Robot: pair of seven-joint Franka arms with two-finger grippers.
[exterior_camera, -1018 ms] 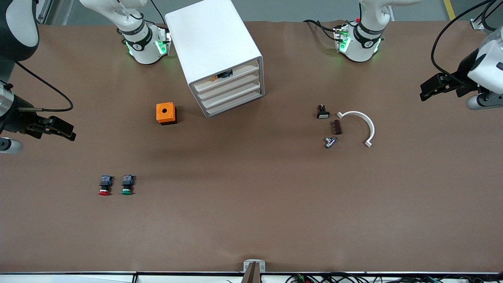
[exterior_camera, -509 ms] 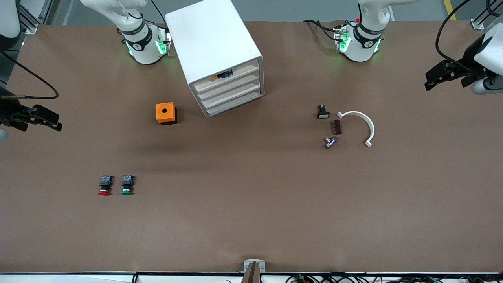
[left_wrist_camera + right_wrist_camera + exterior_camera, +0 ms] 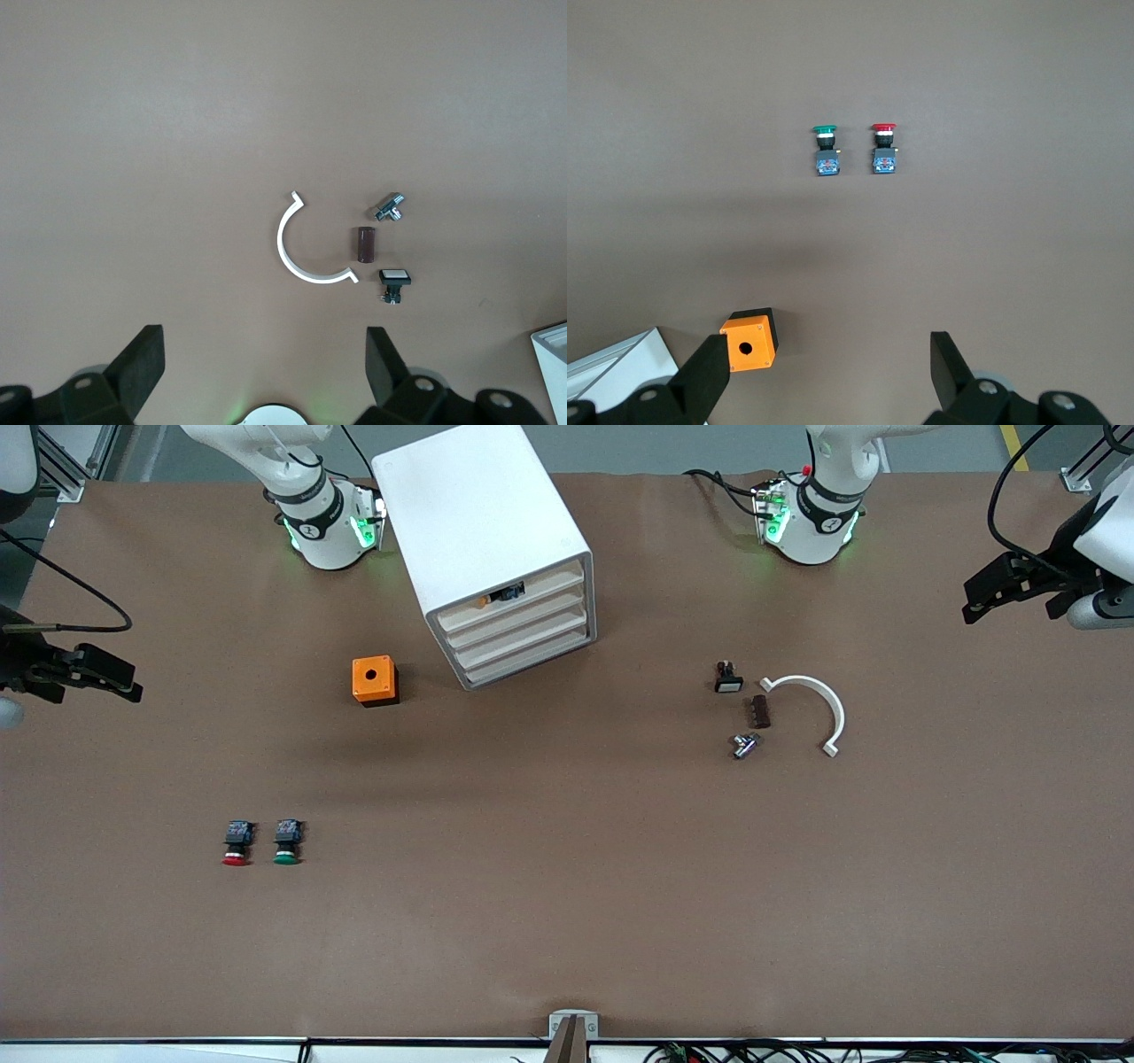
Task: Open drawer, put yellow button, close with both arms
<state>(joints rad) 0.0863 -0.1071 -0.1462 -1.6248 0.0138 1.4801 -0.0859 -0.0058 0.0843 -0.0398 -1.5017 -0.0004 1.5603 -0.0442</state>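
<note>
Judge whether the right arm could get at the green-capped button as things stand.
Probably yes. The right gripper hangs with open jaws over the right arm's end of the table, holding nothing. The green-capped button lies in the open with only the red-capped button close beside it, so a careful descent looks unobstructed.

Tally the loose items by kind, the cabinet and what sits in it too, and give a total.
Mushroom-cap push buttons: 3 (red button, green button, yellow button in the top drawer)
Flat white-capped button: 1
Orange box: 1
White curved clip: 1
Brown block: 1
Metal fitting: 1
Cabinet: 1
Total: 9
</note>
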